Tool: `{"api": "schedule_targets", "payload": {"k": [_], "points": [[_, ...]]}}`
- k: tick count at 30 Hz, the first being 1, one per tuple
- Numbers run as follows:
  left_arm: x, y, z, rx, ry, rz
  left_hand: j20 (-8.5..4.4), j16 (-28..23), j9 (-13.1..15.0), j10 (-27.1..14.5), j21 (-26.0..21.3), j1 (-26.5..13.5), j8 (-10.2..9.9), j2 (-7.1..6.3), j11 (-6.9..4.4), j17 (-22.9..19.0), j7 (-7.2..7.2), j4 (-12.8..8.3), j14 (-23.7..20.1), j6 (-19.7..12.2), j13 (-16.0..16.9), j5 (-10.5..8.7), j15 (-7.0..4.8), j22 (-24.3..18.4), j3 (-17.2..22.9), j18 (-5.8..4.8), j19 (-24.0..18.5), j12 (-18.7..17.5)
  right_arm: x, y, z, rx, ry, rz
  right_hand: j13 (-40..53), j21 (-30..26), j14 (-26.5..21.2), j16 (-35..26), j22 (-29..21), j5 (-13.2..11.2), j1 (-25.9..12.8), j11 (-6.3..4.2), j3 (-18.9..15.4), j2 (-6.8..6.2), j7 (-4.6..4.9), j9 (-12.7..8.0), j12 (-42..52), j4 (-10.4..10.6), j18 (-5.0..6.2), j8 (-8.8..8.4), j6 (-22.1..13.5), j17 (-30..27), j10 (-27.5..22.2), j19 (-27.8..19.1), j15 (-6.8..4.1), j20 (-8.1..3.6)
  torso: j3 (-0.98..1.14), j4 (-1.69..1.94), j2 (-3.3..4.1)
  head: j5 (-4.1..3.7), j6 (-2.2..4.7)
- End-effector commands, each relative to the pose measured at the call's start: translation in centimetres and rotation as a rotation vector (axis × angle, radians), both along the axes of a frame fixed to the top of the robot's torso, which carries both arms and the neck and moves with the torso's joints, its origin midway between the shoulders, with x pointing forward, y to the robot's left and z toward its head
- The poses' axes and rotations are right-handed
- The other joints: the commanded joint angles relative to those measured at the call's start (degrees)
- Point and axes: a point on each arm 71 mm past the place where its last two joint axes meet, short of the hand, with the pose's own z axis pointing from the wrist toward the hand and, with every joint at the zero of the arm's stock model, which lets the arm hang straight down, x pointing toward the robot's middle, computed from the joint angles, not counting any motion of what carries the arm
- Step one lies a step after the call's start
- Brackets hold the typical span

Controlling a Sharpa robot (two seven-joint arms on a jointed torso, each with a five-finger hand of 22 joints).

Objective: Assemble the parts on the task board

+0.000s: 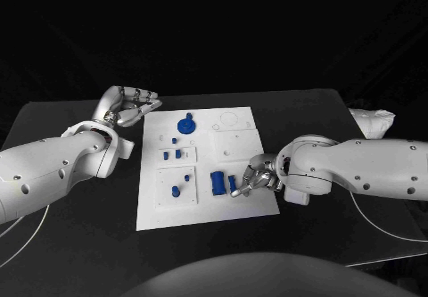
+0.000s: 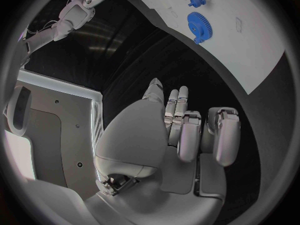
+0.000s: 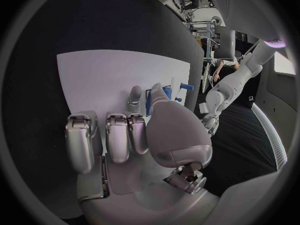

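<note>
nearest to me, my right hand sits over the near right part of the task board, fingers curled down around a small blue peg-like part. the fingertips seem to touch it, but i cannot tell whether i truly hold it or only rest against it. just beside that, toward my left, a taller blue block stands on the board. further left lies a square inset panel with two small blue pieces on it, and beyond it a smaller panel with a few more blue bits.

farther out, a blue gear lies near the far left corner of the board, with a small blue knob just behind it.

farthest, my left hand hovers over the black table just beside the board's far left corner, off the white plate. its fingers lie curled in together with nothing in them, apart from the gear.
</note>
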Motion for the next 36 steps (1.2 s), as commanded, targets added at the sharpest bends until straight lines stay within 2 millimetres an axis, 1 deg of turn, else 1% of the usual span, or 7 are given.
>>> {"api": "schedule_targets", "payload": {"k": [1,9,17,25,29,31,36], "points": [[-0.06,-0.29,0.08,-0.001,-0.002,-0.018,-0.15,0.1,-0.1,0.3,0.1,0.0,-0.3,0.43,0.01,15.1,-0.06,-0.2,6.1,0.3,0.0,0.28,-0.12,15.1,-0.3,-0.42,6.1,-0.1,0.15,-0.07,0.01,-0.004,-0.013,-0.006,15.0,0.3,6.0,0.2,15.1,0.1,0.9,-0.35,-0.2,0.37,-0.01,0.3,0.2,-0.3,-0.38,0.39,-0.5,15.1,6.0,6.0,-0.23,-0.40,-0.02,-0.01,0.02,-0.21,0.00],[-0.05,-0.25,0.07,-0.001,-0.002,-0.017,-0.15,0.1,-0.1,0.3,0.1,0.0,-0.3,0.43,0.01,15.1,-0.06,-0.2,6.1,0.3,0.0,0.28,-0.12,15.1,-0.3,-0.42,6.1,-0.1,0.17,-0.12,-0.02,-0.009,-0.011,-0.006,15.0,0.3,6.0,0.2,15.1,0.0,2.6,-0.44,0.0,0.89,-0.13,1.0,0.2,-1.1,-0.38,0.47,-0.6,15.1,6.0,6.0,-0.30,-0.47,0.00,0.00,0.03,-0.19,0.00],[-0.03,-0.24,0.07,0.000,-0.002,-0.017,-0.15,0.1,-0.1,0.3,0.1,0.0,-0.3,0.43,0.01,15.1,-0.06,-0.2,6.1,0.3,0.0,0.28,-0.12,15.1,-0.3,-0.42,6.1,-0.1,0.22,-0.14,-0.01,-0.007,-0.014,-0.009,15.0,0.3,6.0,0.2,15.1,0.0,2.7,-0.45,0.0,0.96,-0.14,1.1,0.2,-1.1,-0.38,0.47,-0.6,15.1,6.0,6.0,-0.31,-0.47,0.04,-0.04,0.04,-0.18,0.00],[-0.02,-0.30,0.07,0.000,-0.002,-0.018,-0.15,0.1,-0.1,0.3,0.1,0.0,-0.3,0.43,0.01,15.1,-0.06,-0.2,6.1,0.3,0.0,0.28,-0.12,15.1,-0.3,-0.42,6.1,-0.1,0.25,-0.04,-0.03,-0.009,-0.014,-0.008,15.0,0.3,6.0,0.2,15.1,0.0,2.8,-0.46,0.1,1.07,-0.14,1.1,0.2,-1.1,-0.38,0.47,-0.6,15.1,6.0,6.0,-0.32,-0.48,-0.01,-0.01,0.04,-0.30,0.00],[-0.02,-0.32,0.07,-0.001,-0.002,-0.018,-0.15,0.1,-0.1,0.3,0.1,0.0,-0.3,0.43,0.01,15.1,-0.06,-0.2,6.1,0.3,0.0,0.28,-0.12,15.1,-0.3,-0.42,6.1,-0.1,0.26,-0.01,-0.05,-0.012,-0.012,-0.007,15.0,0.3,6.0,0.2,15.1,0.0,3.0,-0.48,0.1,1.19,-0.16,1.2,0.2,-1.2,-0.38,0.44,-0.6,15.1,6.0,6.0,-0.33,-0.50,0.02,-0.05,0.04,-0.27,0.00],[-0.02,-0.35,0.07,-0.001,-0.001,-0.019,-0.15,0.1,-0.1,0.3,0.1,0.0,-0.3,0.43,0.01,15.1,-0.06,-0.2,6.1,0.3,0.0,0.28,-0.12,15.1,-0.3,-0.42,6.1,-0.1,0.28,-0.02,-0.06,-0.014,-0.012,-0.008,15.0,0.3,6.0,0.2,15.1,0.0,3.0,-0.48,0.1,1.21,-0.16,1.2,0.2,-1.2,-0.38,0.44,-0.6,15.1,6.0,6.0,-0.33,-0.50,-0.02,-0.02,0.03,-0.31,0.00],[-0.02,-0.35,0.06,-0.001,-0.001,-0.019,-0.15,0.1,-0.1,0.3,0.1,0.0,-0.3,0.43,0.01,15.1,-0.06,-0.2,6.1,0.3,0.0,0.28,-0.12,15.1,-0.3,-0.42,6.1,-0.1,0.33,-0.10,-0.08,-0.019,-0.013,-0.010,15.0,0.3,6.0,0.2,15.1,0.0,3.1,-0.48,0.1,1.25,-0.17,1.3,0.2,-1.2,-0.38,0.43,-0.6,15.1,6.0,6.0,-0.34,-0.50,0.04,0.01,0.04,-0.22,0.00]]}}
